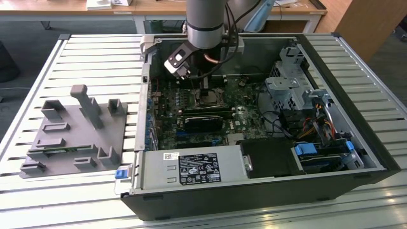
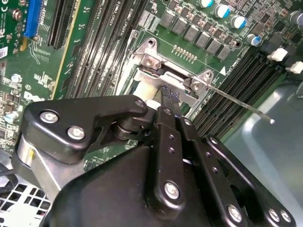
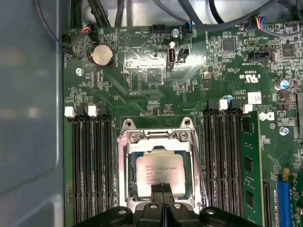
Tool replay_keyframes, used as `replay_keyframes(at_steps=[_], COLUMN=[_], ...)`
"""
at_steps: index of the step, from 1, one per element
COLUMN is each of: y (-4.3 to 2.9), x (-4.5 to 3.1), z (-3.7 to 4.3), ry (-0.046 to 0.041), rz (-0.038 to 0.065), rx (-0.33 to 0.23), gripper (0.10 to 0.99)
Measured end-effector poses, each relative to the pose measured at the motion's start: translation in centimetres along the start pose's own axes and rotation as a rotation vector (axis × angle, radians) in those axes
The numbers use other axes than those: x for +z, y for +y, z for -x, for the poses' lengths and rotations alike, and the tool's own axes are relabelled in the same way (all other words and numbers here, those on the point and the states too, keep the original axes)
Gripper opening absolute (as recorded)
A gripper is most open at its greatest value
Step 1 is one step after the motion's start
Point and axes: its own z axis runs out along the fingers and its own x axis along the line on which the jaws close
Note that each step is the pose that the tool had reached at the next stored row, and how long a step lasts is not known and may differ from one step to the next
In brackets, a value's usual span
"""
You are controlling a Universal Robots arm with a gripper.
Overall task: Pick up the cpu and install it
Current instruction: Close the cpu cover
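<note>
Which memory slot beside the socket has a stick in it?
The outermost slot on the side of the blue connector: a green stick stands in it, while the other slots in both banks are empty black channels.

Likely a lab: open computer case (image 1: 254,202) on slatted bench (image 1: 95,59).

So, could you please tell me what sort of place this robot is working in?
Probably a robotics lab or workshop bench: an open computer case lies on a slatted metal table, a grey fixture plate sits beside it, and wooden desks stand behind.
</note>
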Motion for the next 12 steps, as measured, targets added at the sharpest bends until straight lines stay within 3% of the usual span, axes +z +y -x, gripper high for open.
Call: replay_keyframes(at_steps=[12], y=[-0.35], x=[0.61], z=[-0.04], ry=[0.0002], rz=[0.000], rx=[0.000], gripper=[0.106])
